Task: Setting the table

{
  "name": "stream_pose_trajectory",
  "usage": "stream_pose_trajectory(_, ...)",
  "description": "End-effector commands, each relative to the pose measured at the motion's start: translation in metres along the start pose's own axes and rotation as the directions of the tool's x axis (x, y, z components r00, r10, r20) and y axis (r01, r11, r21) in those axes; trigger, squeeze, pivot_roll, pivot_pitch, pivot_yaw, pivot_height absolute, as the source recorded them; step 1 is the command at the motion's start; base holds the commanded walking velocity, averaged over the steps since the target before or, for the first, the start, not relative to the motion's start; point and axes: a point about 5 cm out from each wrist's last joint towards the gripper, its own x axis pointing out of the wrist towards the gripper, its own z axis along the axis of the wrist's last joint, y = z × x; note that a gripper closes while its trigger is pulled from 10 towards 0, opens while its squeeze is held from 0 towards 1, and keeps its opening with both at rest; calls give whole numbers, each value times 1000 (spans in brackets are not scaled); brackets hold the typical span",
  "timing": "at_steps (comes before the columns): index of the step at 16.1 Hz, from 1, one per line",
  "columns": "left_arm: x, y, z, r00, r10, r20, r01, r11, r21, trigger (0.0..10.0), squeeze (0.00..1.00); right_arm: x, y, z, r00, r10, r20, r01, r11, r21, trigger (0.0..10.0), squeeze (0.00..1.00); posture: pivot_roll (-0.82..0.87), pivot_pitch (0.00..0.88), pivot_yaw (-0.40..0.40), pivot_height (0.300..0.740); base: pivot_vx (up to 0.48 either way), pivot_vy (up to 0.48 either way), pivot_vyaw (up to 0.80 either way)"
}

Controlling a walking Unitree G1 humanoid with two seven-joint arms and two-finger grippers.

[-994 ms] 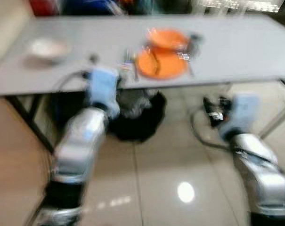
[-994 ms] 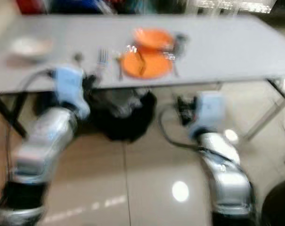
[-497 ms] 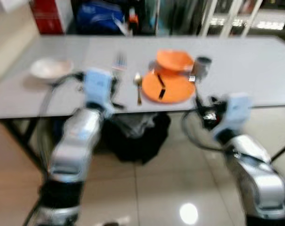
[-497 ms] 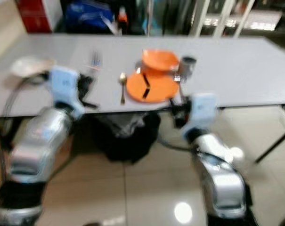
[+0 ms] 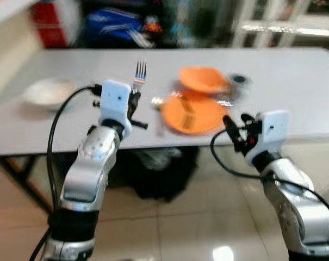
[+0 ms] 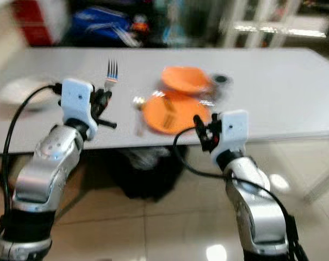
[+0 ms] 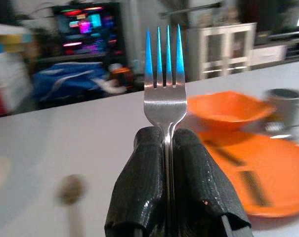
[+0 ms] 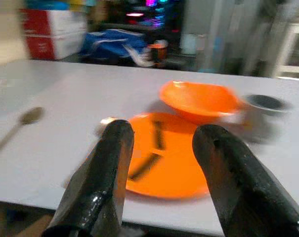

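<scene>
Fork (image 7: 163, 98) stands upright, tines up, its handle pinched tight between the 2 black fingers (image 7: 139, 187) of the left gripper (image 5: 135, 103), which holds it in the air over the near edge of the grey table (image 5: 295, 81), just left of the place setting. On the table lie an orange plate (image 5: 191, 115) with 2 dark streaks on it that are too blurred to name, an orange bowl (image 5: 203, 79) touching the plate's far rim, and a small dark cup (image 5: 239, 80) beside the bowl. A spoon (image 8: 18, 123) rests on the table left of the plate, and a white bowl (image 5: 49, 91) sits well apart toward the table's left end.

The right gripper (image 8: 161, 153) hovers near the table's front edge, just right of the plate, its fingers spread wide with nothing between them.

The step in hand appears to be carrying the fork to its spot. The next move likely calls for tilting the fork flat and laying it beside the plate, clear of the spoon.
</scene>
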Motion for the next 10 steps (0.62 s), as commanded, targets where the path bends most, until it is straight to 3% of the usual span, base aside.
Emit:
stream_pose_trajectory(1, -2, 8, -6, 999, 29, -43, -28, 999, 19, 10000, 0, 0, 6, 2, 999, 33, 2, -33, 999, -3, 10000, 0, -18, 0, -29, 740, 450, 0, 0)
stream_pose_trajectory(3, -3, 8, -18, 993, 40, -109, -37, 999, 31, 10000, 0, -1, 8, -2, 998, 58, -18, -57, 998, 13, 10000, 0, -15, 2, -29, 740, 448, 0, 0)
stream_pose_trajectory(6, -1, 11, -26, 989, 53, -139, -53, 999, 4, 10000, 0, -6, 21, -6, 985, 162, -53, -163, 987, -11, 10000, 0, -19, 9, -27, 740, 439, 0, 0)
stream_pose_trajectory(10, -6, 16, -34, 980, 73, -187, -72, 997, 12, 10000, 0, -10, 23, -7, 983, 172, -63, -173, 985, -5, 10000, 0, -20, 23, -21, 740, 431, 0, 0)
